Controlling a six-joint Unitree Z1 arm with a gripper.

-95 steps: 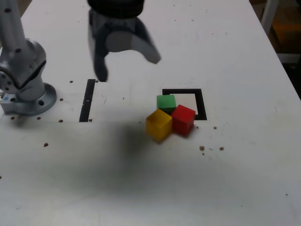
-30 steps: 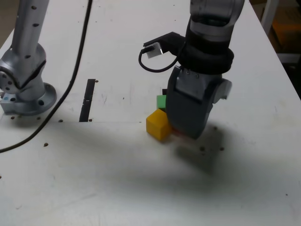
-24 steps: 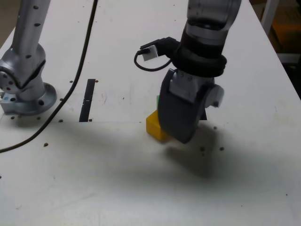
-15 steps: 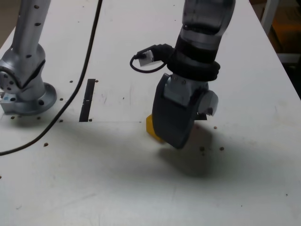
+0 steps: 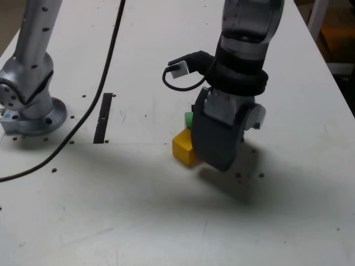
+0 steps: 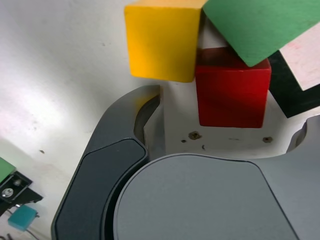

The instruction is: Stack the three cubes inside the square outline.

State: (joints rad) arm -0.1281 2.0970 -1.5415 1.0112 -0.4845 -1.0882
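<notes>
In the wrist view the red cube (image 6: 230, 90) lies between my gripper's (image 6: 227, 127) two jaws, with a gap on each side, so the gripper is open. The yellow cube (image 6: 162, 40) touches the red one's corner, and the green cube (image 6: 255, 25) sits just beyond it. One corner of the square outline (image 6: 285, 85) shows beside the red cube. In the exterior view the gripper (image 5: 219, 158) hangs low over the cluster and hides the red cube and most of the outline. The yellow cube (image 5: 183, 147) and a sliver of the green cube (image 5: 189, 118) show at the gripper's left side.
A straight black tape strip (image 5: 102, 117) lies toward the exterior view's left, near the arm's base (image 5: 28, 105). A black cable (image 5: 83, 111) trails across the table from the top to the left edge. Small dark specks (image 5: 238, 176) dot the white tabletop.
Since 0.5 s ago the gripper has shifted a little to the exterior view's right, uncovering more of the yellow cube and a sliver of the green one. The cubes have not moved.
</notes>
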